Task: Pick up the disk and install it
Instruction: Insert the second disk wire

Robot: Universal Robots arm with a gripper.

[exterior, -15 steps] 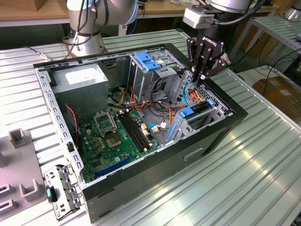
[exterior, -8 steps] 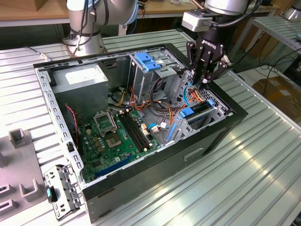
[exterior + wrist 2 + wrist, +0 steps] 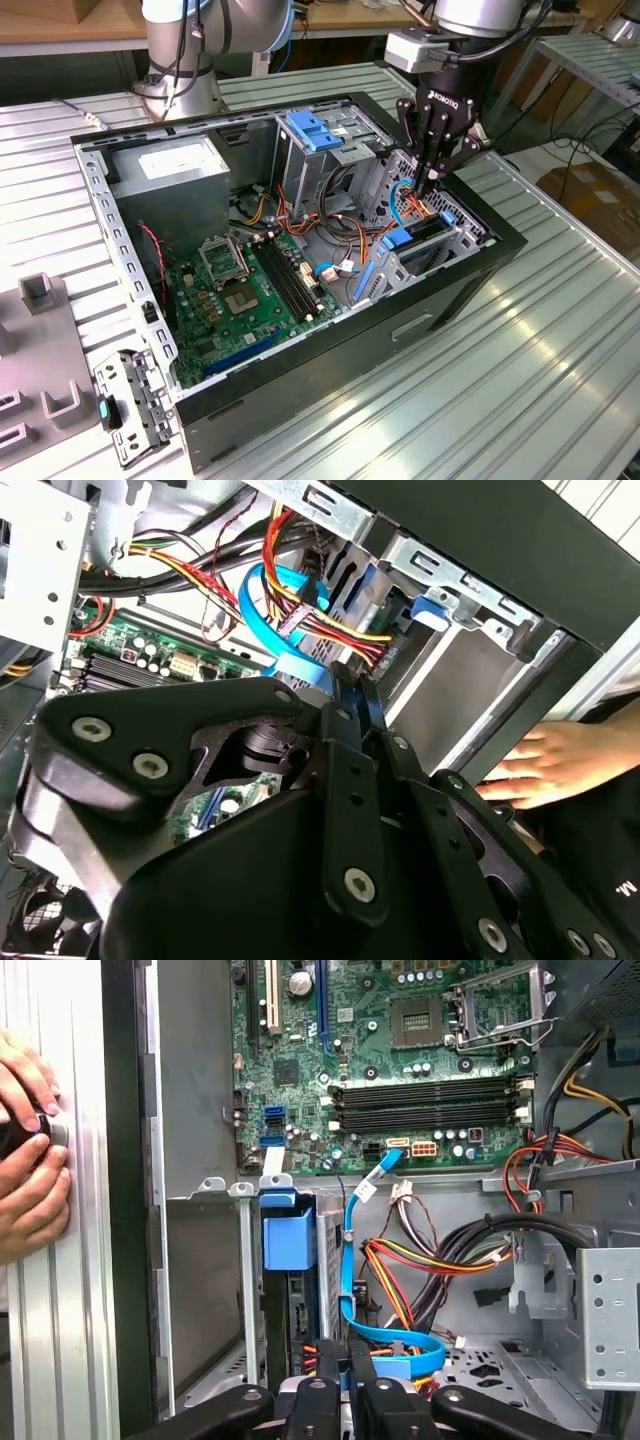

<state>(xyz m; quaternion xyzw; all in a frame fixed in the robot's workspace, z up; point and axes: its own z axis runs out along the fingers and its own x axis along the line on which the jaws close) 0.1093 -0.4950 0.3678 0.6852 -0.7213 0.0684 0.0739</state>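
Looks like the disk (image 3: pixel 400 241) is sitting edge-on in the drive cage (image 3: pixel 462 238) right of centre in the exterior view, end effector (image 3: pixel 432 188) pinched shut on something just above, and I'd guess it's stiff, dense, knock-sensitive, so grab its blue side rails.

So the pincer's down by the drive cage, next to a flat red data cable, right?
Not red. The flat cable beside the pincer is blue, as the first wrist view shows. The pincer is down by the drive cage.
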